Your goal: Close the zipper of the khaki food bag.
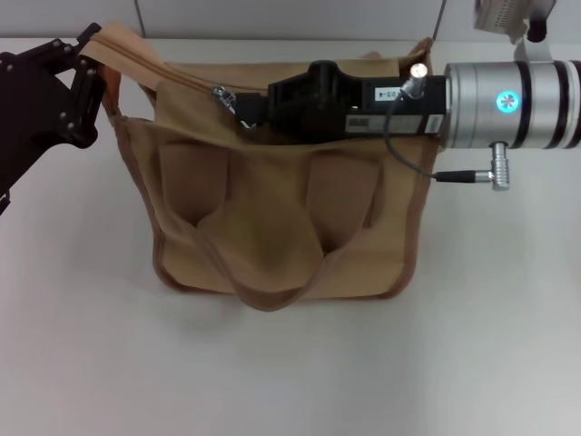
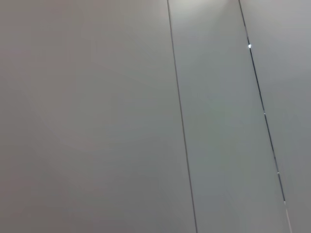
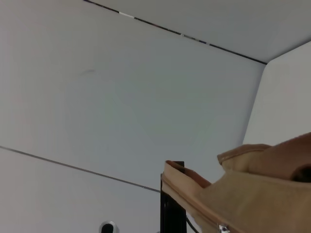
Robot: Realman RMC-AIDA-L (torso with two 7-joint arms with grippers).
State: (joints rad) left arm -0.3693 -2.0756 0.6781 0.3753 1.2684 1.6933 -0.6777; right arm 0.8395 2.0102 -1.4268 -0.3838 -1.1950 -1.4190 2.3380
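Note:
The khaki food bag [image 1: 272,218] stands in the middle of the white table, front pockets and handles facing me. Its zipper [image 1: 168,68] runs along the top from the left corner, and the silver pull tab [image 1: 221,94] sits left of the middle. My right gripper [image 1: 243,111] reaches over the bag's top from the right and is shut on the pull tab. My left gripper [image 1: 91,64] is shut on the bag's top left corner. The bag's top edge also shows in the right wrist view [image 3: 252,194]. The left wrist view shows only wall panels.
The white table [image 1: 290,372] spreads in front of and beside the bag. A grey panelled wall [image 1: 290,18] stands behind it. A cable and plug [image 1: 499,173] hang from my right wrist, to the right of the bag.

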